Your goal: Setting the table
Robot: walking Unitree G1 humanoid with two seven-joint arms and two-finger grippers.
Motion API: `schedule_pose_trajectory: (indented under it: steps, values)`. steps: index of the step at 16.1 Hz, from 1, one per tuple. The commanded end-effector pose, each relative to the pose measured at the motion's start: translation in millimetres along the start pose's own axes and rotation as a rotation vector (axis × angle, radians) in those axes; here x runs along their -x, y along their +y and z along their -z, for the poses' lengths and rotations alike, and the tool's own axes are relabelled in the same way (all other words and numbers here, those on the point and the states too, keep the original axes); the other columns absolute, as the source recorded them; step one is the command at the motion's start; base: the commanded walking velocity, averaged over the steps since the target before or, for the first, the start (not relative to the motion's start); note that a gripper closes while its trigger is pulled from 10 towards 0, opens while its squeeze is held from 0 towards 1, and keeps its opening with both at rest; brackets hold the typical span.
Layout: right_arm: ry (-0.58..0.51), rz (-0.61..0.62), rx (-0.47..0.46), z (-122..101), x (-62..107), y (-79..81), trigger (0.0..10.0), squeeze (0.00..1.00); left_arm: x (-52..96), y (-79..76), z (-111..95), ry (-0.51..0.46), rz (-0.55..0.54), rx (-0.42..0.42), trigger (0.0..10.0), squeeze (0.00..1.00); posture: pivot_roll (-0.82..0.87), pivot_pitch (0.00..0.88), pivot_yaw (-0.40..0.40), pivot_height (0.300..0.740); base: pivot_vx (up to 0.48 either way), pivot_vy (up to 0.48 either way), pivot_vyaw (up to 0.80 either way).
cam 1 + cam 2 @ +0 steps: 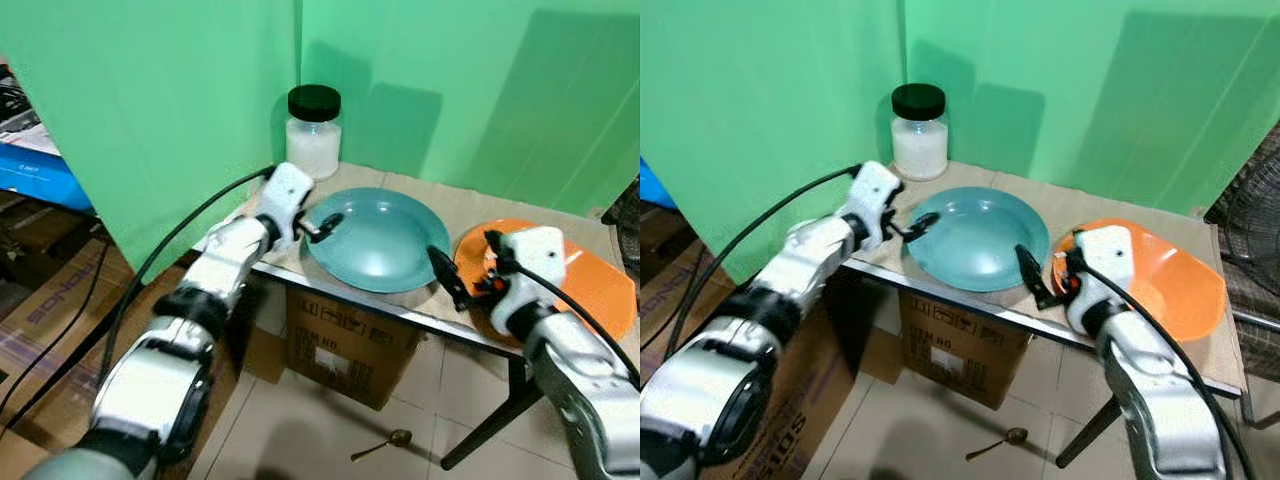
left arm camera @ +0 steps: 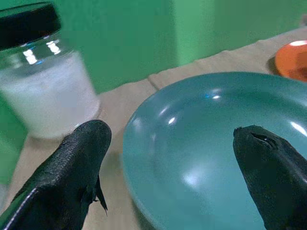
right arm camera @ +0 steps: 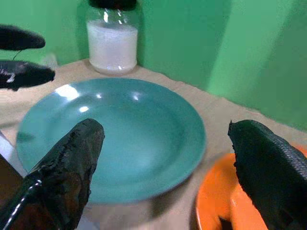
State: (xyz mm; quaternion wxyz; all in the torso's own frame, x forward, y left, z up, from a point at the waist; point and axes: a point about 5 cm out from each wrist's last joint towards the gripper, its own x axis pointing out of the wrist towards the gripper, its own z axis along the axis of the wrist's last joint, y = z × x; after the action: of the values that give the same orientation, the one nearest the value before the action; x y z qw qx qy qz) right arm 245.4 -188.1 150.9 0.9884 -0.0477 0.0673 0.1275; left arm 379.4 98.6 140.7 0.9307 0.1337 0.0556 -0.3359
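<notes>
A teal plate (image 1: 375, 238) lies in the middle of the small table (image 1: 470, 205). To its right sits an orange plate (image 1: 595, 290). My left gripper (image 1: 322, 226) is open at the teal plate's left rim, one finger over the rim and one over the table; in the left wrist view the teal plate (image 2: 211, 143) shows between its fingers (image 2: 72, 163). My right gripper (image 1: 470, 265) is open at the gap between the two plates, one finger by the teal plate's right rim and the other over the orange plate's (image 3: 216, 201) edge.
A glass jar (image 1: 314, 133) with white contents and a black lid stands at the table's back left corner. A green backdrop rises behind the table. A cardboard box (image 1: 345, 345) sits under the table, and a spoon (image 1: 385, 443) lies on the floor.
</notes>
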Motion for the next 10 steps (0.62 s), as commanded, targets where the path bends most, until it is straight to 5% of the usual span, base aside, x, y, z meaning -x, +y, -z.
schedule_pose_trajectory:
  steps: [1,7,10]
  values:
    - [-0.006,0.018,0.008,-4,4.7,-5.4,10.0,0.0,-1.9,-3.6,4,0.025,0.021,-0.014,10.0,0.0,-0.23,0.0,-0.015,0.74,0.0,0.0,0.0]
    - [0.002,-0.026,-0.01,-9,4.6,-0.9,10.0,0.0,6.7,-10.5,45,0.203,0.002,-0.091,10.0,0.0,-0.24,0.0,-0.015,0.74,0.0,0.0,0.0]
    - [0.019,-0.098,-0.086,-14,-9.7,3.1,10.0,0.0,16.3,-6.5,61,0.253,-0.038,-0.094,10.0,0.0,-0.22,0.0,-0.039,0.74,0.0,0.0,0.0]
